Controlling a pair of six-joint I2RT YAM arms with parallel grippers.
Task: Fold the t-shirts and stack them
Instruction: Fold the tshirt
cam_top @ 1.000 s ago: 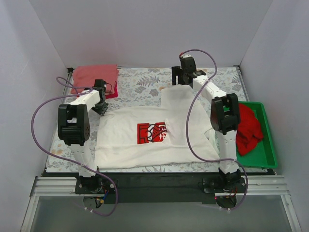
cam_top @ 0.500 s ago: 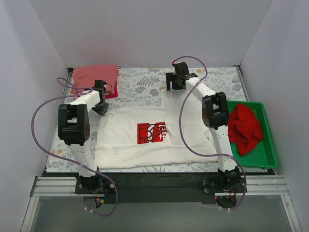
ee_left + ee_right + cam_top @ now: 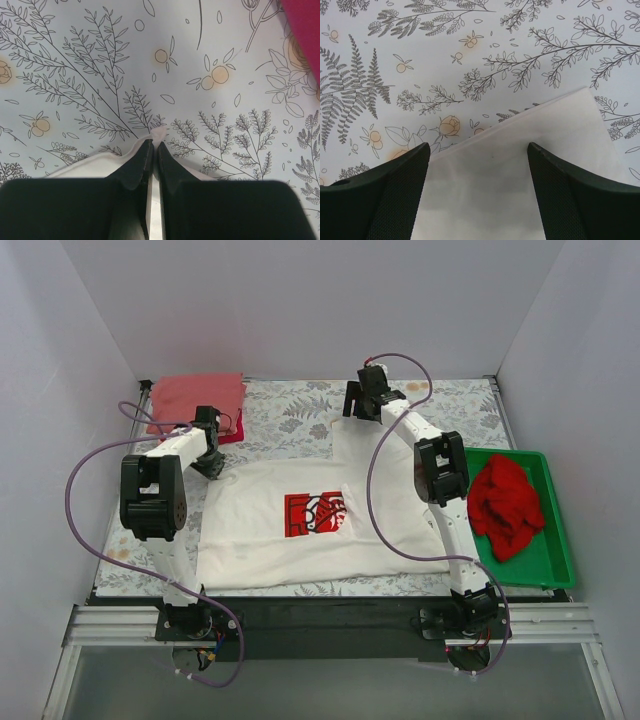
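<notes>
A white t-shirt with a red chest print (image 3: 310,515) lies spread on the floral cover, its right part folded over toward the middle. My left gripper (image 3: 212,466) is shut on the shirt's far left corner; white cloth (image 3: 159,134) is pinched between the jaws. My right gripper (image 3: 350,412) is open above the shirt's far edge (image 3: 520,155), jaws wide apart with the cloth still loose between them. A red t-shirt (image 3: 508,505) lies crumpled in the green tray. Folded pink and crimson shirts (image 3: 197,400) are stacked at the far left.
The green tray (image 3: 548,570) sits at the right edge of the table. The floral cover (image 3: 290,415) shows bare between the stack and the white shirt. White walls enclose the table on three sides.
My right gripper has moved left along the far edge of the white shirt, and its arm has swung clear of the red shirt in the tray. The left gripper has stayed put.
</notes>
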